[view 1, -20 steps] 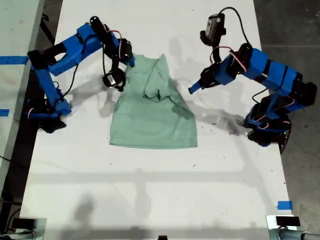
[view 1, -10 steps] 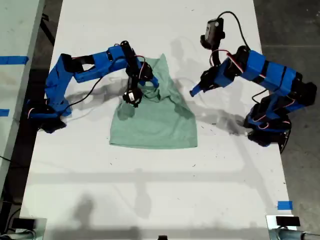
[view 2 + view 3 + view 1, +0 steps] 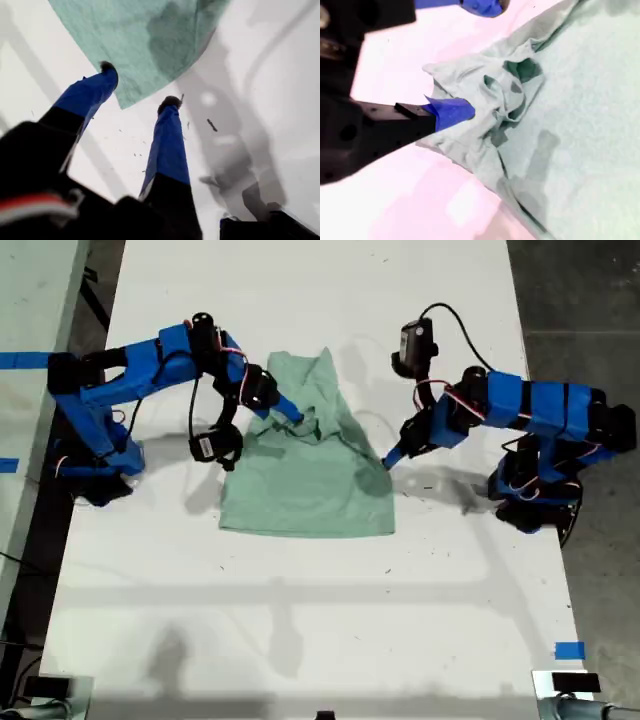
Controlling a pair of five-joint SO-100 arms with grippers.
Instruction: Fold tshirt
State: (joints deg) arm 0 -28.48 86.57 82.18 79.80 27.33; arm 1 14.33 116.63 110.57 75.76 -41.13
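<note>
The white surface [image 3: 300, 620] fills most of the exterior view, with grey floor beyond it on that view's right and a pale strip bearing blue tape [image 3: 25, 360] on its left.

On the surface, a little above the middle of the exterior view, lies the tshirt [image 3: 305, 480]. It is pale mint green, plain and soft. Its lower part lies flat with a straight hem; its upper part narrows and is bunched into wrinkled folds, with shadowed creases near the middle. In the second wrist view the gathered cloth [image 3: 490, 95] stands up in small ridges, while the rest spreads smooth.

Two blue arms flank the tshirt. The arm at the exterior view's left reaches over the bunched upper part; my second gripper [image 3: 290, 418] sits in those folds. One blue finger [image 3: 451, 111] presses against the crumpled cloth, a second blue finger shows well apart from it, so the fingers are spread and hold nothing.

The arm at the exterior view's right points down at the tshirt's edge on that side. My first gripper [image 3: 390, 458] is there, its fingers [image 3: 167, 145] parted, their dark tips on either side of a corner of the cloth [image 3: 145, 45], not clamped on it.
</note>
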